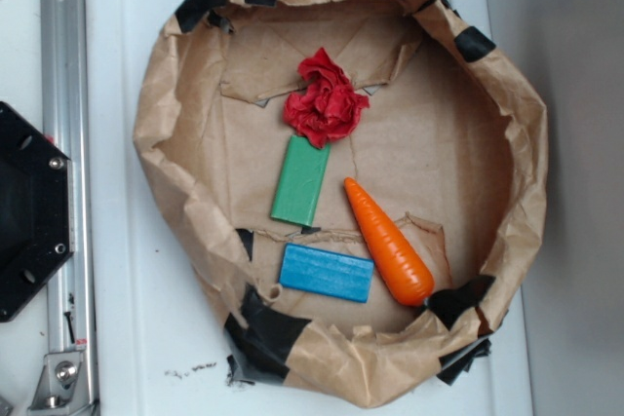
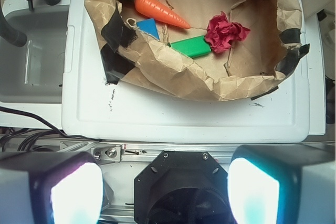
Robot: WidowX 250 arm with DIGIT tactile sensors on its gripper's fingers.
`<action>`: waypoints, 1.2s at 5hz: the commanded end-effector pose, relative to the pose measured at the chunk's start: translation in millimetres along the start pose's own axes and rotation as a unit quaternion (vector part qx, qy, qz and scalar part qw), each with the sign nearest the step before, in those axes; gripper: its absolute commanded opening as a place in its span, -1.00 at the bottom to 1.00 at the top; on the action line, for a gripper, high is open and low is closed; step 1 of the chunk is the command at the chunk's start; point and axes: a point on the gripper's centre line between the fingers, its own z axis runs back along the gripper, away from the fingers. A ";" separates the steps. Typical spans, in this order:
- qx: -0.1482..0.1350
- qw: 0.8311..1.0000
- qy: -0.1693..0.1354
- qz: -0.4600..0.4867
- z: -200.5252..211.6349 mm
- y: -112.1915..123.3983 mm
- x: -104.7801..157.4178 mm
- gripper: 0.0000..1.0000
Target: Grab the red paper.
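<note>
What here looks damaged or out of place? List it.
The brown paper liner is torn on its floor, with ragged flaps near the red paper and beside the carrot, and it is patched with black tape. Dark crumbs lie on the white surface outside it.

Red paper (image 2: 226, 31) sits inside the brown paper basin (image 2: 173, 72), touching the green block (image 2: 191, 46); carrot (image 2: 160, 10) beyond. End effector (image 2: 165, 192) pads spread wide, well back from the basin.
</note>
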 end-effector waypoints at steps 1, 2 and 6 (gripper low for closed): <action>0.000 1.000 0.000 0.000 0.0 0.0 0.0 1.00; 0.031 0.997 -0.015 0.066 -32.6 34.0 47.1 1.00; 0.038 0.959 -0.030 0.280 -111.9 74.3 115.7 1.00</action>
